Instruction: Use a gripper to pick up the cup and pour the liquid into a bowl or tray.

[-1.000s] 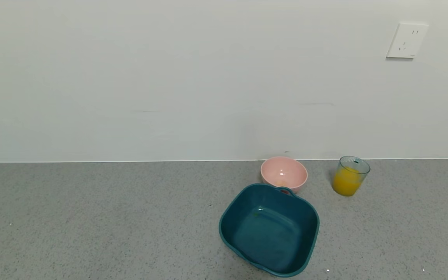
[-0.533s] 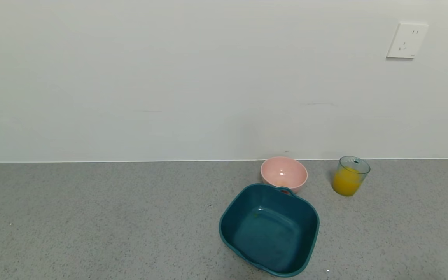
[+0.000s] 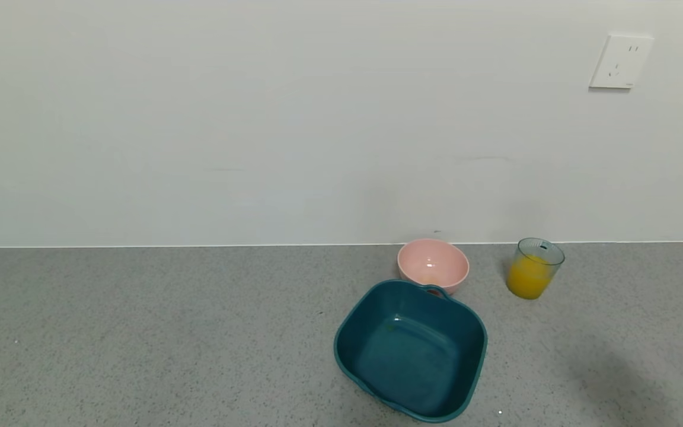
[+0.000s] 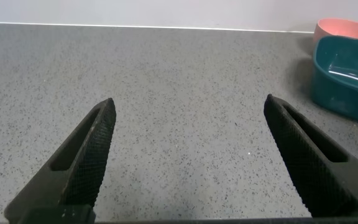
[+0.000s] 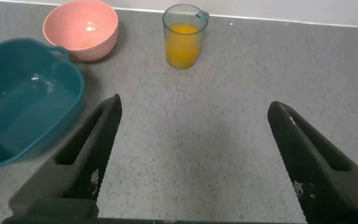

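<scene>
My right gripper [image 5: 191, 127] gapes wide over speckled grey counter [image 3: 140, 332], near the ribbed cup [image 3: 534, 268] of orange liquid [image 3: 528, 277]; square teal tub [image 3: 377, 308] beside round pink bowl [image 3: 433, 264]. My left gripper [image 4: 188, 127] hangs open too.

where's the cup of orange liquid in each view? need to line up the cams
Head view: cup stands upright at right of centre near the wall, right of the pink bowl.
Left wrist view: cup not in it; only the pink bowl and teal tub show at the edge.
Right wrist view: cup far off, ahead of the open right gripper.
Shared landmark: the pink bowl.
</scene>
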Tool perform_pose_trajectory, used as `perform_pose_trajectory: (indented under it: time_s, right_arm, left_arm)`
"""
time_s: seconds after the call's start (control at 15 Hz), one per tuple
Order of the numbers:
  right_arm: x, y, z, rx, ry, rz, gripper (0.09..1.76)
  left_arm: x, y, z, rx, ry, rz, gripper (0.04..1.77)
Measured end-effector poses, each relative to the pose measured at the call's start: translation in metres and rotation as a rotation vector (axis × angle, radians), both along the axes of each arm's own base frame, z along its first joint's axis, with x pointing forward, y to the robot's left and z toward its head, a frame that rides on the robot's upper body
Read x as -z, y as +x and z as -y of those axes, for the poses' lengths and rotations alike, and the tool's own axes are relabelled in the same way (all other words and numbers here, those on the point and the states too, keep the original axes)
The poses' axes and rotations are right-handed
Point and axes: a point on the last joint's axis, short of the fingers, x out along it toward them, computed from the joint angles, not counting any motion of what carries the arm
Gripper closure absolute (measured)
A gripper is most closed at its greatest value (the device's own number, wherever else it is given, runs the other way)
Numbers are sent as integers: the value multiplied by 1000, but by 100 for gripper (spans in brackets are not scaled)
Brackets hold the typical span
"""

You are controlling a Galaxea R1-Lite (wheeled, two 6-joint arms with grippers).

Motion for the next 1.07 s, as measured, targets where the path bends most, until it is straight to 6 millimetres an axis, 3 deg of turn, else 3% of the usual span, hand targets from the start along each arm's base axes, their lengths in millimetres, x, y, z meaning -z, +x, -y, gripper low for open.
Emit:
perform_pose_trajectory:
  time_s: [0.47,0.8,1.07]
  right_arm:
    - [38,90,-2,32,1,-139,14]
    - [78,136,-7,40,6,-208,14]
    - [108,173,-9,75,-4,-147,14]
  left_arm:
    - [0,0,0,0,0,0,9]
    - [0,0,0,0,0,0,9]
    - [0,0,0,0,0,0,9]
